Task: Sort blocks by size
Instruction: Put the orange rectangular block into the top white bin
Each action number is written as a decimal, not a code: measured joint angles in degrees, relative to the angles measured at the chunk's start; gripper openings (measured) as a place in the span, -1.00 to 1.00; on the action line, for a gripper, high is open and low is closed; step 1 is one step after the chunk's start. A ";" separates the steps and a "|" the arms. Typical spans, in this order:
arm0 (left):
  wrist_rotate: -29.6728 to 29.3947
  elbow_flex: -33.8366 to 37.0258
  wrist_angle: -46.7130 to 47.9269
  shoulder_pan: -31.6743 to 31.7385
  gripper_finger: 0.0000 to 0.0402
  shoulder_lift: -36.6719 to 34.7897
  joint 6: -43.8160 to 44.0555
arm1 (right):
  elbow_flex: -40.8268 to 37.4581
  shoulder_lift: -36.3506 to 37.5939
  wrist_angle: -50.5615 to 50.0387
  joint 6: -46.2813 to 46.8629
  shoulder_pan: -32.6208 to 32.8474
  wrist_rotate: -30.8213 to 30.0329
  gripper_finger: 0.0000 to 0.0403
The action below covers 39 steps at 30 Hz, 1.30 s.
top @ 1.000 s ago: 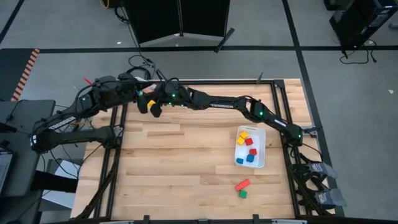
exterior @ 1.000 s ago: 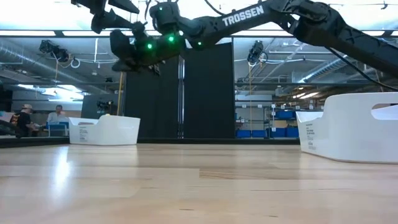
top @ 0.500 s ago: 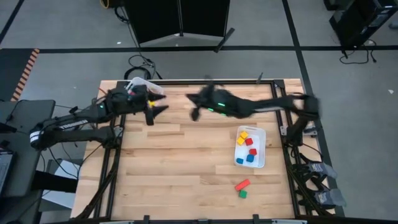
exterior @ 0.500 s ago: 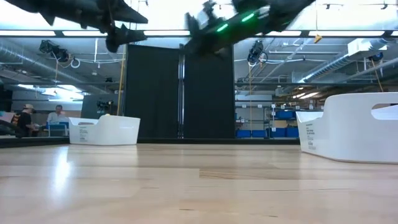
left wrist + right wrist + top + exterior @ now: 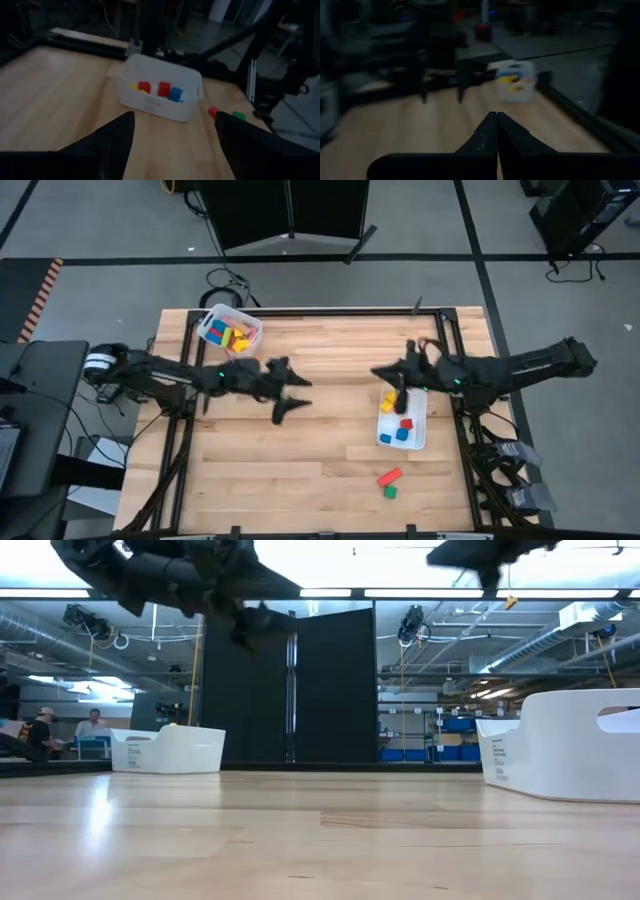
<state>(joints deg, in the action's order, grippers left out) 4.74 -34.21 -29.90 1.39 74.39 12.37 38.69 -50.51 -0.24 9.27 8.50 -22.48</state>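
Note:
Two loose blocks lie on the table near its front right: a red bar [image 5: 390, 477] and a green cube [image 5: 390, 492]. Both also show in the left wrist view, the red bar [image 5: 213, 111] and the green cube [image 5: 239, 116]. Several cubes lie in a white bin [image 5: 402, 418] at the right, and more blocks fill a white bin [image 5: 232, 330] at the far left. My left gripper [image 5: 293, 395] is open and empty above the table's middle. My right gripper [image 5: 385, 375] is shut and empty above the right bin's far end.
The right bin [image 5: 160, 95] lies ahead of my left gripper's open fingers. The far left bin [image 5: 516, 81] lies ahead of my right gripper. Bare wood spans the table's middle and near side [image 5: 290, 470]. People sit in the room beyond the table [image 5: 45, 730].
Both grippers were together at the far left bin. My right gripper has swung fast toward the table's right edge and now stands above the right bin. My left gripper has moved away from the far left bin toward the table's middle and near side.

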 joint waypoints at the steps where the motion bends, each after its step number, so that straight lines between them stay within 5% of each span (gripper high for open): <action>1: -1.51 -1.13 -0.19 -1.53 0.42 2.15 -0.11 | -0.18 1.37 -1.29 0.47 1.49 0.24 -0.96; 19: -22.99 -35.94 2.69 -22.47 0.42 41.49 -1.66 | -0.45 7.79 -7.64 -0.46 23.63 -3.27 -0.96; 25: -28.62 -49.57 6.32 -26.66 0.42 53.31 -1.84 | -0.41 10.26 -8.86 -0.50 30.79 -9.40 -0.96; 39: -38.24 -68.00 10.58 -30.38 0.42 69.73 0.50 | -0.41 11.20 -9.89 0.05 36.90 -12.64 -0.96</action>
<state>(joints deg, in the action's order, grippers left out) -33.50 -102.22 -19.32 -28.99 144.12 12.87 38.28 -39.31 -10.13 9.32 45.40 -35.12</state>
